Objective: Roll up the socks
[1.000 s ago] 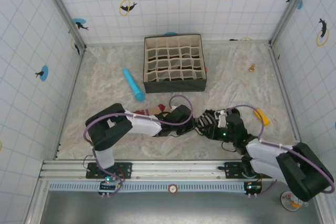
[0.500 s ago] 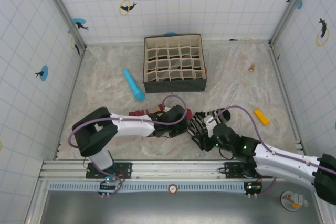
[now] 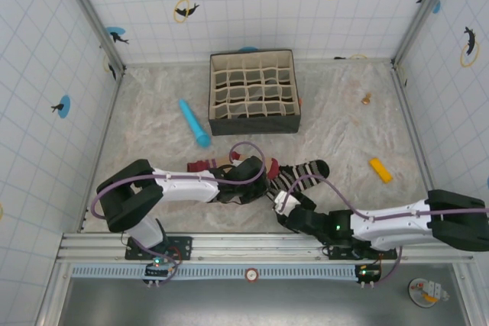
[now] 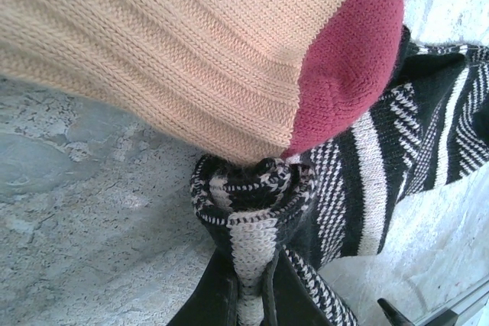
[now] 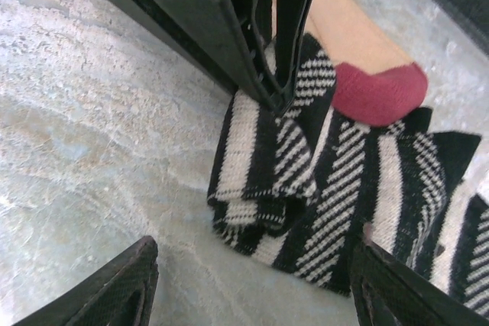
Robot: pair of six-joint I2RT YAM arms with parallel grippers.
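Note:
The peach sock lies mid-table, its maroon toe resting on the black-and-white striped sock. In the left wrist view the peach sock covers the top. My left gripper is shut on a bunched fold of the striped sock. From above, the left gripper sits where the two socks meet. My right gripper hovers just in front of them, low over the table. In its wrist view the right gripper is open with part of the striped sock between its fingers.
A fabric organizer box with many small cells stands at the back centre. A blue cylinder lies to its left. A yellow block sits at the right and a small brown object at the back right.
My right gripper opened, let go of the striped sock and drew back toward the near edge. The left gripper kept its hold and moved a little to the left.

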